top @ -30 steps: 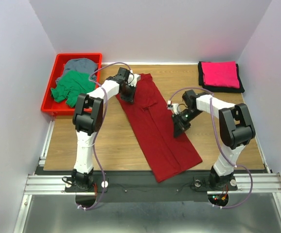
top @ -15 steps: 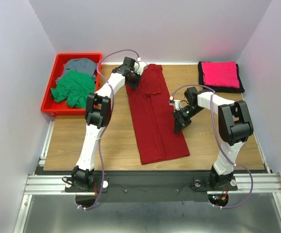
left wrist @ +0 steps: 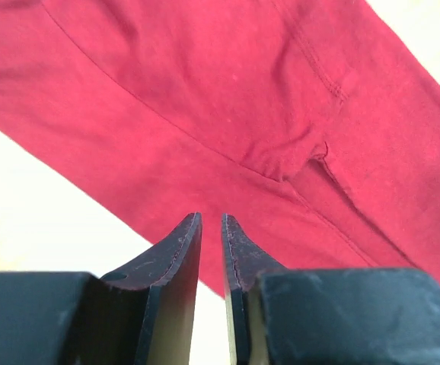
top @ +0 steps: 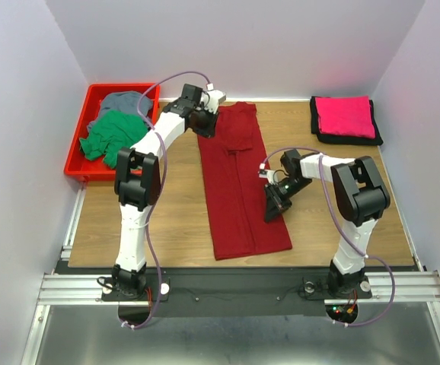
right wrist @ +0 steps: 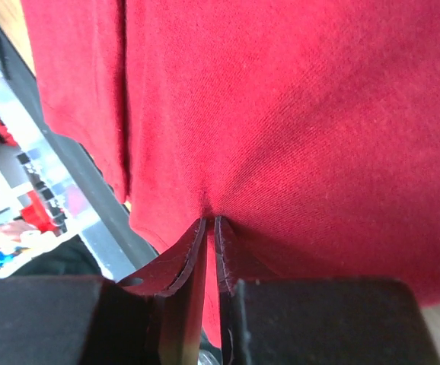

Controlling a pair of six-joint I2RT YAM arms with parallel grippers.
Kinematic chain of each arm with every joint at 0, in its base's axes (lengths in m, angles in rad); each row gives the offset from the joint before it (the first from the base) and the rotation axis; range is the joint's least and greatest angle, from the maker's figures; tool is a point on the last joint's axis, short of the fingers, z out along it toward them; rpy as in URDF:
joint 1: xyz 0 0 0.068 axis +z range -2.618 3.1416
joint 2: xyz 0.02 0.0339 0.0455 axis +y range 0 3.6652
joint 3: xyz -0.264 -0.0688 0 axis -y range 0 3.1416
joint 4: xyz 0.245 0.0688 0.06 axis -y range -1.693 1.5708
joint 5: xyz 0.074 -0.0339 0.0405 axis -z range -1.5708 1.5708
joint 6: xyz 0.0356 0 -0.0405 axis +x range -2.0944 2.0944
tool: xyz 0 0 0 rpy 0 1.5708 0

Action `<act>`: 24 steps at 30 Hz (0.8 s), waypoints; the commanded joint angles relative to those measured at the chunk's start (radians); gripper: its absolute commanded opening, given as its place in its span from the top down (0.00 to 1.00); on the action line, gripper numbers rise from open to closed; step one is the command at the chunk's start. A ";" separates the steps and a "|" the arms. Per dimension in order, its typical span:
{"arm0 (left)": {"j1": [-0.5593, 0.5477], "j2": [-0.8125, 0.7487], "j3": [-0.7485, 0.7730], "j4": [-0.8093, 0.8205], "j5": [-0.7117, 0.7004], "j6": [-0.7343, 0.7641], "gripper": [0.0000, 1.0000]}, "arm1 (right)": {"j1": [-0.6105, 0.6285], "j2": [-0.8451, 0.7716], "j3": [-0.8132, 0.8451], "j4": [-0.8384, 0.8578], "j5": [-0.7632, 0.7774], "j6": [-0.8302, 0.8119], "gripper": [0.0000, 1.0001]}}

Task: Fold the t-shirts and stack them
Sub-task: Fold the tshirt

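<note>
- Watching through the overhead camera, I see the dark red t-shirt [top: 239,190] lying flat on the worktop [top: 167,205]. It is folded lengthwise into a long, narrow strip that runs from the far edge toward the near edge, around the middle of the board.
- The left gripper [top: 205,125] hangs at the far left corner of that strip, its arm stretched well forward. In its wrist camera the fingers [left wrist: 178,247] stand a thin slit apart and grasp nothing. The red cloth and a folded-in sleeve seam lie just beyond the tips.
- The right gripper [top: 271,213] tilts down onto the strip's right edge, partway along its length. In its wrist camera the fingers [right wrist: 186,255] are clenched on a small pinch of the red cloth, with wrinkles fanning out from the tips.
- A red tray [top: 75,163] sits at the far left corner of the worktop. It holds the crumpled green t-shirt [top: 113,137], with the grey t-shirt [top: 125,100] bunched behind it.
- At the far right corner the bright pink t-shirt [top: 345,115] rests neatly folded on top of the folded black t-shirt [top: 349,139], well apart from both arms.
</note>
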 commanded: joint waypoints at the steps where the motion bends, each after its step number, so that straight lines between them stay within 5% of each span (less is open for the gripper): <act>1: -0.001 0.008 -0.049 -0.012 0.035 -0.059 0.71 | 0.048 0.002 -0.035 0.101 -0.020 0.057 0.85; 7: -0.003 0.074 -0.015 -0.053 0.014 -0.074 0.71 | 0.108 -0.012 -0.043 0.177 -0.046 0.164 0.87; 16: 0.000 0.191 0.072 -0.053 -0.031 -0.088 0.75 | 0.071 -0.070 0.064 0.167 0.062 0.177 0.74; 24: 0.014 0.267 0.184 -0.033 -0.042 -0.104 0.75 | -0.002 0.060 0.261 0.180 0.129 0.164 0.76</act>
